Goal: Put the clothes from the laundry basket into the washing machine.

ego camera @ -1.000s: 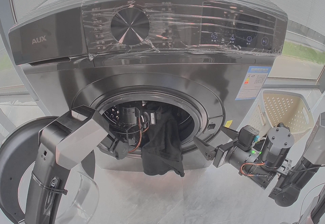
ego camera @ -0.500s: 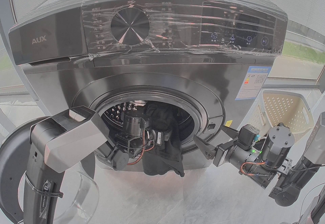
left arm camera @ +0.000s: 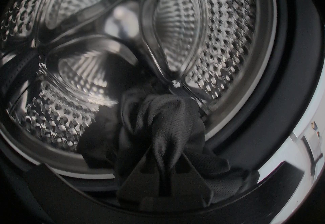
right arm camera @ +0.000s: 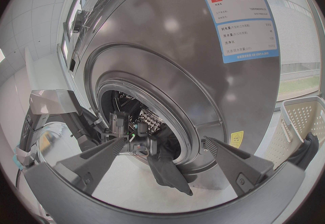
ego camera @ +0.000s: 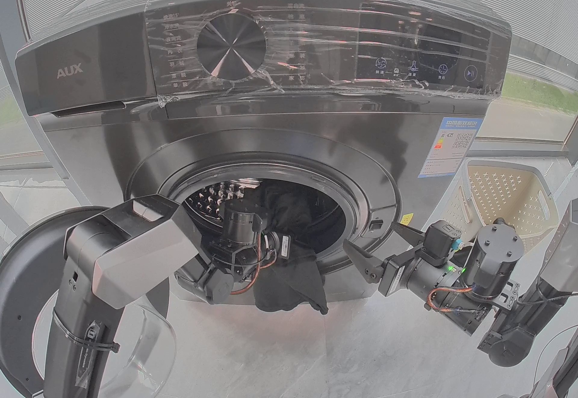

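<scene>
Standing open: washing machine (ego camera: 271,122), grey steel front, its round door (ego camera: 24,273) swung wide to the left of the drum opening. Drum (left arm camera: 84,14): perforated metal, visible through the opening. Black garment (ego camera: 289,288): one item, bunched partly inside the opening, the rest draped over the lower lip of the opening and hanging down the machine's front, clear of the floor. Left pincer (left arm camera: 165,168): reaching into the opening at its lower left, fingers clamped on a gathered fold of the black garment just inside the lip. Right pincer (ego camera: 370,235): to the lower right of the opening, outside it, fingers spread apart, holding nothing, pointing towards the opening. Laundry basket (ego camera: 512,188): cream, perforated, on the floor well to the right of the opening, beside the machine; one dark piece of clothing (right arm camera: 309,146) lies over its edge
</scene>
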